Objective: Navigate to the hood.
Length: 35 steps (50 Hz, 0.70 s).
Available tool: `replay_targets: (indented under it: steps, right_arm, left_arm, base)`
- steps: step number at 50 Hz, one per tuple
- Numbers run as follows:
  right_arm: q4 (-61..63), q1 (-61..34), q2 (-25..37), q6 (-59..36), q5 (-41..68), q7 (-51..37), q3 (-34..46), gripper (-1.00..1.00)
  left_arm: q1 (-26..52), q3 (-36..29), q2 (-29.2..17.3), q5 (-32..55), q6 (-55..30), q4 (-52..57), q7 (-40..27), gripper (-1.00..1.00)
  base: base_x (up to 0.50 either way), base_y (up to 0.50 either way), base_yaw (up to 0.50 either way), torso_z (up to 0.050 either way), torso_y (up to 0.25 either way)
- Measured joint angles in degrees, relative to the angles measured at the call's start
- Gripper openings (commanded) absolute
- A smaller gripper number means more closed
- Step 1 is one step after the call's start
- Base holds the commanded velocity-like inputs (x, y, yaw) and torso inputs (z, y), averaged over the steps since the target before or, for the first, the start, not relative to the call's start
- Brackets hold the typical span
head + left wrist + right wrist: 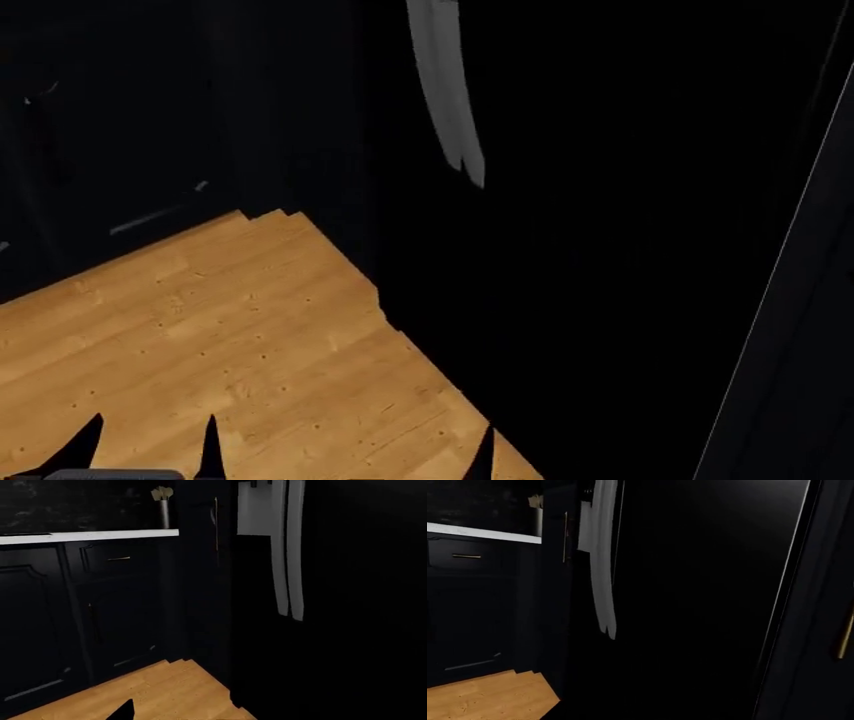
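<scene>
The hood is out of view in all three views. In the head view two black fingertips of my left gripper (147,452) poke up from the bottom edge, with bare wooden floor between them, so it stands open and holds nothing. One of its fingertips (124,711) shows in the left wrist view. Of my right gripper only a single dark fingertip (483,458) shows against the floor. The rest is lost against the black appliance. In the right wrist view no finger can be made out.
A tall black fridge (601,250) with pale grey handles (288,550) fills the view straight ahead. Dark base cabinets (113,610) under a white countertop (87,535) with a utensil holder (163,510) stand to its left. The wooden floor (227,340) lies to the left.
</scene>
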State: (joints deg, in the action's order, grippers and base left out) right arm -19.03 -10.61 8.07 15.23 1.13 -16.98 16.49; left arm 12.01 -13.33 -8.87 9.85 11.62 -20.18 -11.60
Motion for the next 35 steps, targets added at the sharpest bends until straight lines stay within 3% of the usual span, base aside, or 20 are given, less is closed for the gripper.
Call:
replay_targets:
  steps: [35]
  right_arm:
    - [0.3, -0.2, 0.9, -0.5, 0.7, -0.9, 1.5, 1.00]
  left_arm:
    - [0.1, -1.1, -0.7, 0.7, 0.1, 0.3, -0.9, 1.00]
  base:
    - [0.00, 0.00, 0.50, 0.000, 0.000]
